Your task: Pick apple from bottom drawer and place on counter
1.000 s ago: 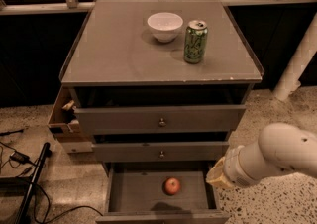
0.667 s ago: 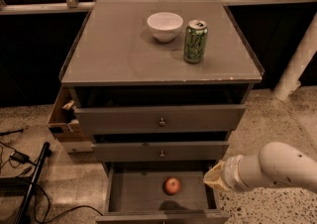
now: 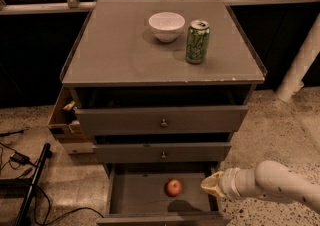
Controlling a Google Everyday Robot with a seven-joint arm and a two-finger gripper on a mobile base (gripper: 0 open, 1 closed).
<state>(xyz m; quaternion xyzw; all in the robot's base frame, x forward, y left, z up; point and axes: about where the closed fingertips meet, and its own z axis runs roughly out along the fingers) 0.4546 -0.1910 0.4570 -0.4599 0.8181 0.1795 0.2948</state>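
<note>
Apple (image 3: 173,187) lies ungrasped in the bottom drawer (image 3: 135,196); jaws hover near its right, opening impossible to tell; placing on the surface (image 3: 115,55) remains.

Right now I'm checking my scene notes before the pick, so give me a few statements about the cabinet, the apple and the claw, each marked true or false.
1. The apple lies inside the pulled-out bottom drawer. True.
2. The claw is on the apple. False: the claw is to the right of the apple, at the drawer's right edge, with a gap between them.
3. A white bowl and a green can stand on the counter. True.
4. The green can stands to the left of the white bowl. False: in the camera view it stands to the right of the bowl and a little nearer the counter's front edge.
</note>
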